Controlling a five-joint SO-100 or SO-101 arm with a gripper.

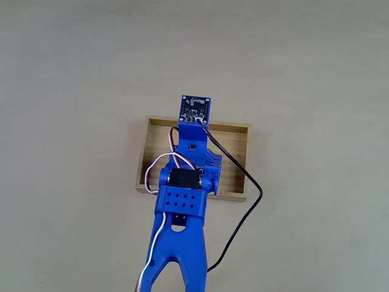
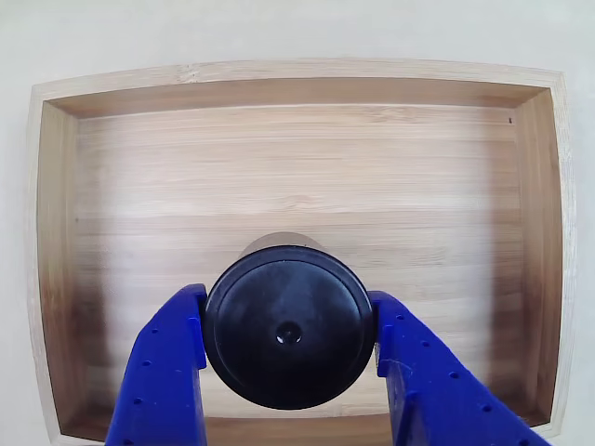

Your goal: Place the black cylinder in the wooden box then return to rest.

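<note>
The black cylinder (image 2: 288, 325) has a round top with a small central dimple. My blue gripper (image 2: 288, 339) is shut on it, one finger pressing each side. It hangs over the floor of the wooden box (image 2: 307, 149), near the box's lower wall in the other view. In the fixed view the blue arm (image 1: 182, 207) reaches up over the wooden box (image 1: 234, 146), and its wrist hides the cylinder and the fingers. I cannot tell whether the cylinder touches the box floor.
The box lies on a plain beige table (image 1: 73, 91). A black cable (image 1: 246, 207) loops from the wrist board across the box's right part and down to the table. Open table surrounds the box on every side.
</note>
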